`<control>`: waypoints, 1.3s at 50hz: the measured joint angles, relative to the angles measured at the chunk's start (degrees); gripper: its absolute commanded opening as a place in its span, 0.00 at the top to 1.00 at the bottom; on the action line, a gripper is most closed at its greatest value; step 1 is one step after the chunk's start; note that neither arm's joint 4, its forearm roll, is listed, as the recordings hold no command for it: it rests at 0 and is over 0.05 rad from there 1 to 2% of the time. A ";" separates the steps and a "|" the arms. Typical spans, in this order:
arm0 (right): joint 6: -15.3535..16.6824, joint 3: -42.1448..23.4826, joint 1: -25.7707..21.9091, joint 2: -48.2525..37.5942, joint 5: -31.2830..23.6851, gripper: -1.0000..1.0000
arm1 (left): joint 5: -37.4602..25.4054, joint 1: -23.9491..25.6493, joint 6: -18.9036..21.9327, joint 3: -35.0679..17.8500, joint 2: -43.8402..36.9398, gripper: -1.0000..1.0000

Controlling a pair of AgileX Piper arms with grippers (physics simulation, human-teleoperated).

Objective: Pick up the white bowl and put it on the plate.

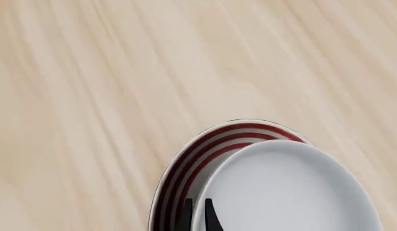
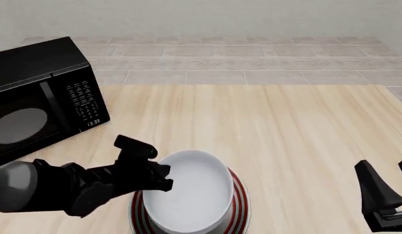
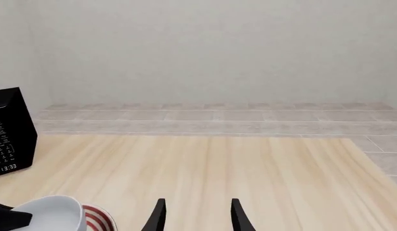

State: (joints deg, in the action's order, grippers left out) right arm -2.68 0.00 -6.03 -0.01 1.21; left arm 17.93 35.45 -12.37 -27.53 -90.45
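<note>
- White bowl (image 2: 188, 192) sits at 6 o'clock on the table, near edge, over the plate (image 2: 239, 195). Red rings peek out on its right side and under the front rim.
- Left wrist view: the bowl (image 1: 285, 192) overlaps the plate (image 1: 185, 168) but looks offset. Rings show on one side only, so it is not centred.
- Left gripper (image 2: 160, 176) is at the bowl's 9 o'clock rim. In the left wrist view two dark fingertips (image 1: 212, 219) straddle the rim with only a thin gap, so I read it as pinching the rim of the white bowl.
- Can't tell whether the bowl's base is touching the plate or just above it.
- Step, my read: placement phase, transport basically done. Bowl is over the target, release not yet done.
- Next move calls for: lower until seated, spread the jaws, lift the fingers straight up clear of the rim. Maybe nudge toward centre first.
- Risk: a sideways pull on release could drag or tip the bowl off the plate.
- Contents: bowl is empty, plain glossy white inside. Plate carries only the bowl.
- Right gripper (image 3: 197, 216) is parked at 4 o'clock, well apart from the bowl, jaws spread, holding nothing.
- Microwave (image 2: 41, 97) at 10 o'clock, far left, door closed, contents not visible.
- Table (image 2: 286, 126) past the plate is light wood out to the tiled strip.
</note>
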 measured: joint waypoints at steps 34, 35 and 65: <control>-0.19 0.00 0.07 0.00 0.10 0.00 | 2.28 -0.05 0.95 0.65 -0.79 0.00; -0.21 0.00 0.05 0.00 0.10 0.00 | 2.27 -0.05 0.91 0.67 -0.68 0.00; -0.36 0.00 -0.18 0.00 0.25 0.00 | -4.78 -2.25 2.42 3.37 15.71 0.00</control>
State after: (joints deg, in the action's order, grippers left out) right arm -3.04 0.00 -6.21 -0.01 1.45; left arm 13.16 33.20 -9.94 -24.15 -74.74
